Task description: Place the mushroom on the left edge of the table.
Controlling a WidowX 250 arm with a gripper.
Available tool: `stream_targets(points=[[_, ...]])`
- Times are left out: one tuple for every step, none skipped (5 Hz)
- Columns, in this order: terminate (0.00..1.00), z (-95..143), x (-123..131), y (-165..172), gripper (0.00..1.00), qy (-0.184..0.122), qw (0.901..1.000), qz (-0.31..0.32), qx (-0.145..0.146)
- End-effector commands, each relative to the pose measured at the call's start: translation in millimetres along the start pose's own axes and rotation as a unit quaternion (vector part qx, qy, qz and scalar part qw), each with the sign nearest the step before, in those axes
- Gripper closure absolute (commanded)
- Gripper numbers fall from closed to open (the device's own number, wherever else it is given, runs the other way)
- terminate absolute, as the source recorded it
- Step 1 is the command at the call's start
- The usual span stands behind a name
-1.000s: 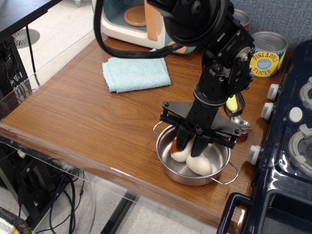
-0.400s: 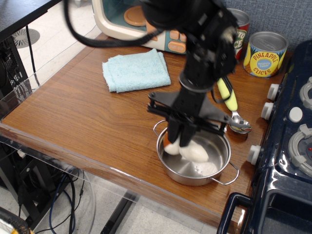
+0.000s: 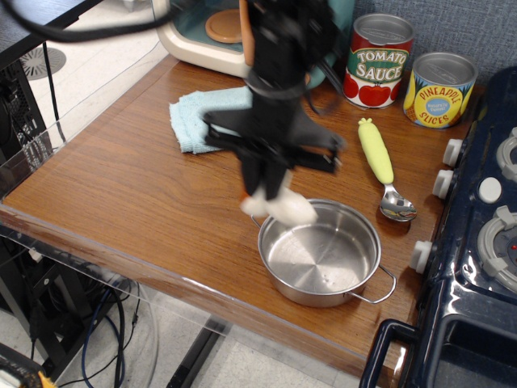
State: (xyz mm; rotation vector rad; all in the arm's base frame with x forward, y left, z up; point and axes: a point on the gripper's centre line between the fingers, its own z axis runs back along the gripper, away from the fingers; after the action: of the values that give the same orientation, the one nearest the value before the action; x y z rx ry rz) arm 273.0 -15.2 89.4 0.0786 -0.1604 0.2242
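Note:
The mushroom (image 3: pixel 284 208) hangs above the table (image 3: pixel 129 194), just left of the steel pot's rim. Its cream-white stem shows clearly, and a sliver of reddish-brown cap peeks out at its left end. My gripper (image 3: pixel 268 184) is shut on the mushroom from above, blurred by motion. The arm rises behind it and hides part of the blue towel. The table's left edge (image 3: pixel 77 133) lies well to the left of the gripper.
An empty steel pot (image 3: pixel 320 252) stands near the front edge. A yellow-green-handled spoon (image 3: pixel 380 162) lies to its upper right. Tomato sauce (image 3: pixel 378 61) and pineapple (image 3: pixel 439 89) cans stand at the back. A light blue towel (image 3: pixel 202 117) lies at back left, and a dark blue toy stove (image 3: pixel 477 234) on the right.
The gripper has lifted the mushroom out of the pot and carried it left and up. The pot now stands empty, and the tomato sauce can and spoon are uncovered.

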Motion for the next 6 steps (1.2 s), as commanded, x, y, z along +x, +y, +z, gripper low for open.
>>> stream_targets(points=[[0.00, 15.6, 6.0, 72.9, 1.00, -0.030, 0.9956, 0.088, 0.009], [0.00, 0.5, 7.7, 120.8, 1.00, -0.030, 0.9875, 0.149, 0.044], [0.00, -11.5, 12.4, 154.1, 1.00, -0.024, 0.9797, 0.187, 0.068], [0.00, -22.8, 15.1, 181.4, 1.00, -0.009, 0.9690, 0.226, 0.098], [0.00, -43.2, 7.3, 205.4, 1.00, 0.026, 0.9537, 0.277, 0.113], [0.00, -53.1, 5.2, 211.4, 1.00, 0.042, 0.9500, 0.283, 0.125]])
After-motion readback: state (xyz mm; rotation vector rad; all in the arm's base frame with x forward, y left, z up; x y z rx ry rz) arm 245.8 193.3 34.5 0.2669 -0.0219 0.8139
